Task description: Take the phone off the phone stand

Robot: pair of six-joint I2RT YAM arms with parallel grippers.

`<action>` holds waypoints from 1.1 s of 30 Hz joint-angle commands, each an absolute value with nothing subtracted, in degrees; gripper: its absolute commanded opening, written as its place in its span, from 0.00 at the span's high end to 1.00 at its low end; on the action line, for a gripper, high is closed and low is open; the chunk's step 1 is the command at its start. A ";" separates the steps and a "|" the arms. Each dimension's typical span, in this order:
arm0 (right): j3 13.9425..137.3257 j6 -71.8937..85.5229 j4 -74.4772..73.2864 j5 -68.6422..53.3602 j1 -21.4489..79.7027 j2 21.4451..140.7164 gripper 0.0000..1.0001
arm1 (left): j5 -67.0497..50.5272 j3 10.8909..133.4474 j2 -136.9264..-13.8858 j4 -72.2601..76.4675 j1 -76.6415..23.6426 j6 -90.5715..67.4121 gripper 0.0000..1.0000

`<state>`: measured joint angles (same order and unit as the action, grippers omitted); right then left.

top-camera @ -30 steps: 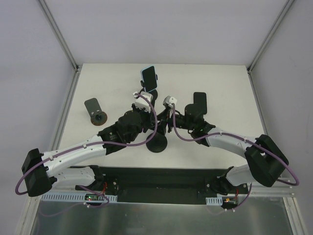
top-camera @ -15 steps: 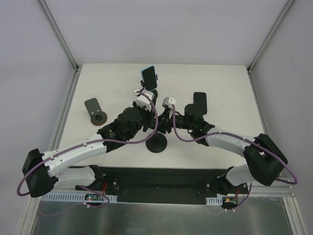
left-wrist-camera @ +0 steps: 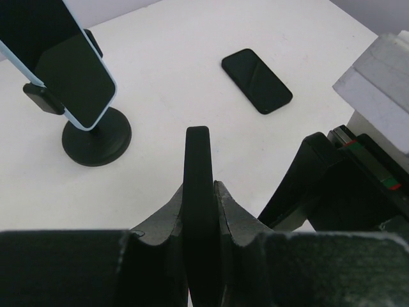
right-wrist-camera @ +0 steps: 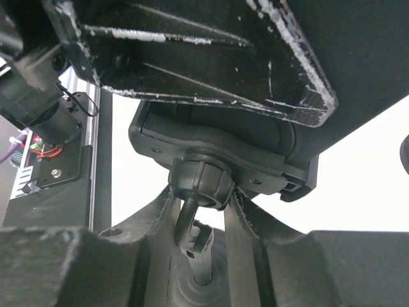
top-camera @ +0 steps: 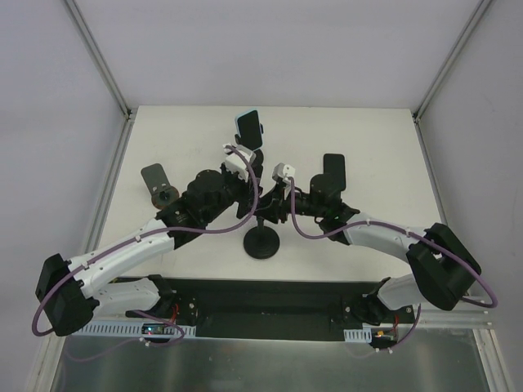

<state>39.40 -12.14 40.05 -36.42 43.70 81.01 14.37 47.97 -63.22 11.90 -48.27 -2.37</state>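
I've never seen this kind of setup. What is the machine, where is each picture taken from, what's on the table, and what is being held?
It is a robot with a left arm and a right arm, bolted at the near edge of a white table. The overhead picture looks down from behind them. The other two come from cameras on each wrist, looking along the fingers.

The left gripper is shut on a dark phone, seen edge-on. The right gripper is shut on the neck of the middle phone stand, apparently to steady it.

Also on the table are a blue-cased phone upright in a second stand, a black phone lying flat, and an empty stand at the left.
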 commanded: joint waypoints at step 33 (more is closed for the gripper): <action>34.28 -6.94 43.15 -34.37 41.92 75.06 0.39 | 17.21 45.78 -50.80 3.43 -44.47 -13.01 1.00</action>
